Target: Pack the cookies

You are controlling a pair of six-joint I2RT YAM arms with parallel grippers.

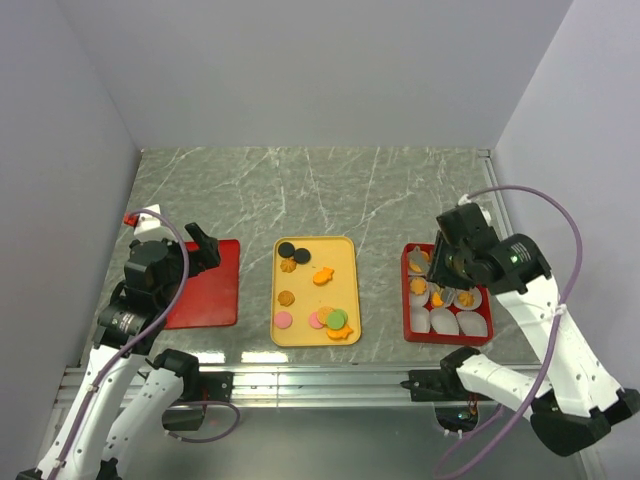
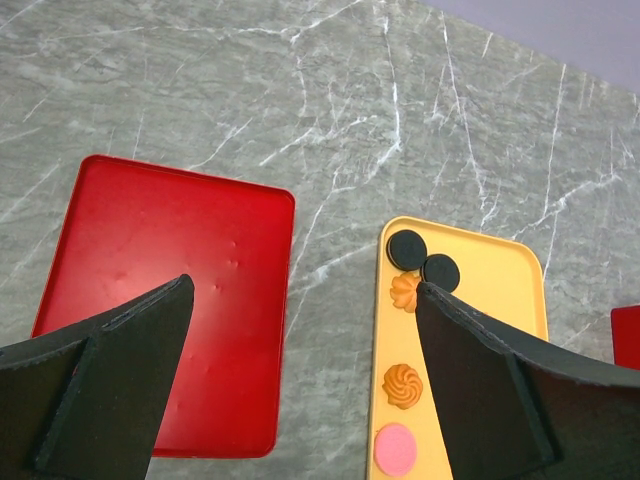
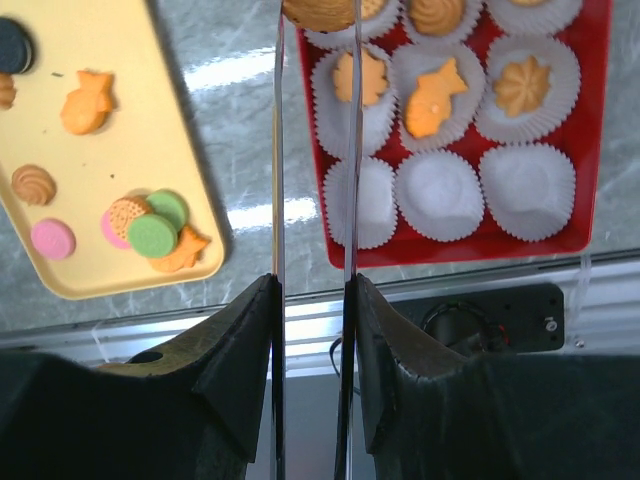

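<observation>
The grey marbled tabletop (image 1: 300, 190) carries three pieces along its near edge. A flat red tray (image 1: 215, 290) lies toward the left edge, a yellow tray (image 1: 345, 270) sits in the middle, and a red box (image 1: 408, 325) sits toward the right edge. My left gripper (image 2: 305, 290) hangs over the red tray's far edge, fingers spread wide and gripping nothing. My right gripper (image 3: 316, 40) hovers over the far left corner of the red box, its thin blades pinched on a brown round cookie (image 3: 318, 10). White paper cups (image 3: 440, 190) line the box. Those toward its far edge hold orange and brown pieces, while the three at its near edge show bare paper. Loose cookies (image 1: 323, 277) in black, orange, pink and green lie scattered on the yellow tray.
</observation>
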